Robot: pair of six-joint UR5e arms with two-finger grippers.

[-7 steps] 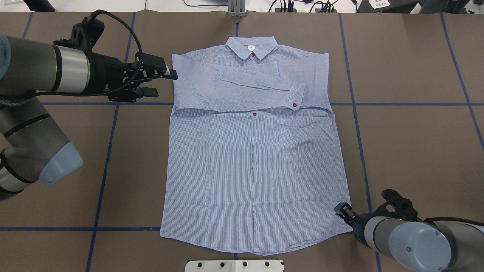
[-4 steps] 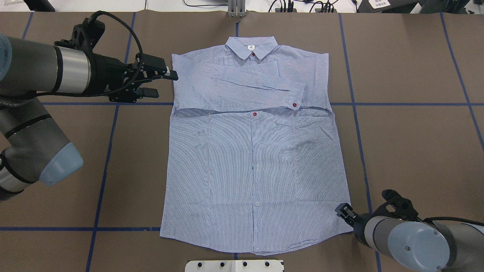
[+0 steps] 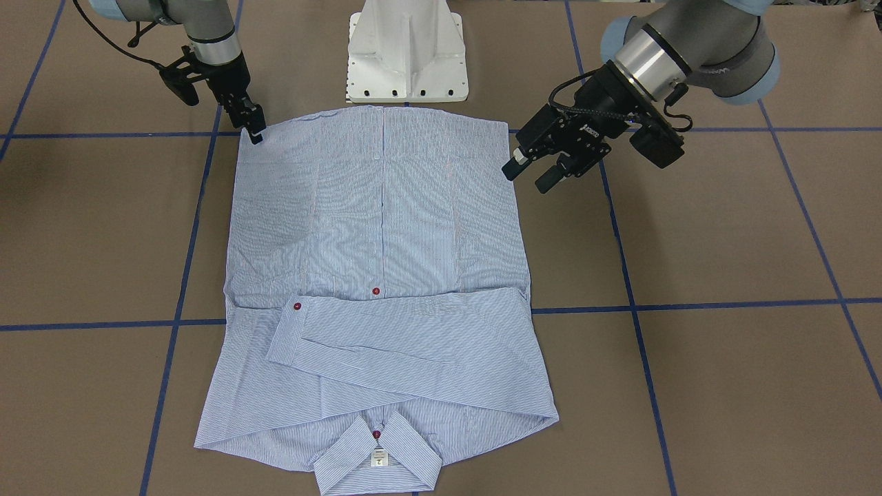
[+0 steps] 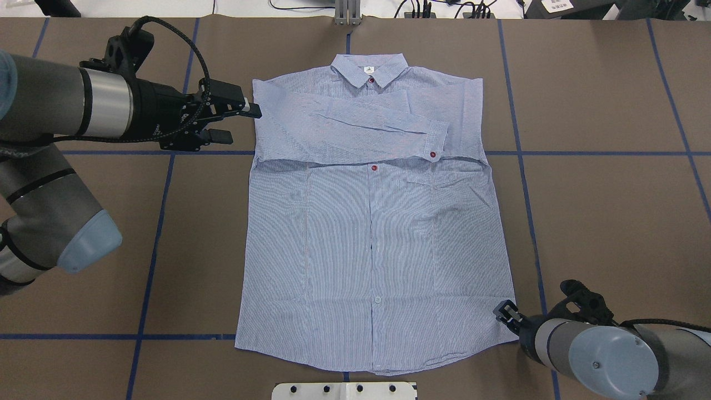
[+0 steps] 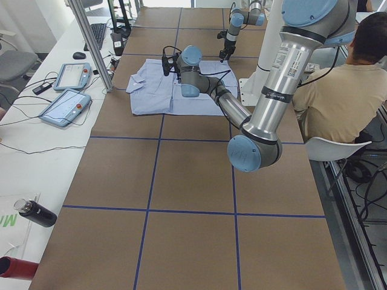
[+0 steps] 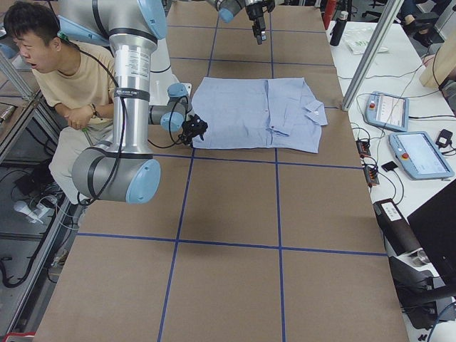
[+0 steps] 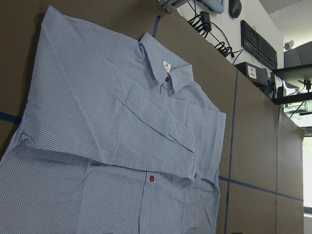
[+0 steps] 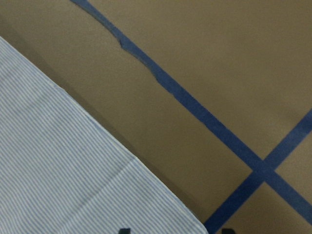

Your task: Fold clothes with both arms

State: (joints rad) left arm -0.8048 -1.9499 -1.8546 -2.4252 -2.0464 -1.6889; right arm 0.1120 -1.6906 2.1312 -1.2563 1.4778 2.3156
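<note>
A light blue-and-white finely striped button-up shirt (image 4: 372, 239) is laid flat, front up, on the brown tabletop (image 4: 611, 222). Its collar (image 4: 369, 69) is turned away from the robot, and both sleeves (image 4: 355, 128) are already crossed over the chest. A grasp ahead of a body fold is judged to be in preparation. The left pincer (image 4: 244, 123) is held released just beside the shoulder edge, apparently above the cloth. The right pincer (image 4: 502, 312) is set at the hem corner (image 8: 195, 222); its tips are seen apart in the wrist view, so it is judged released. Next, each edge would have to be pinched through all layers without disturbing the loose cuff. The white pedestal base (image 3: 406, 55) stands just beside the hem, and a seated person (image 6: 64, 71) is seen behind the robot.
</note>
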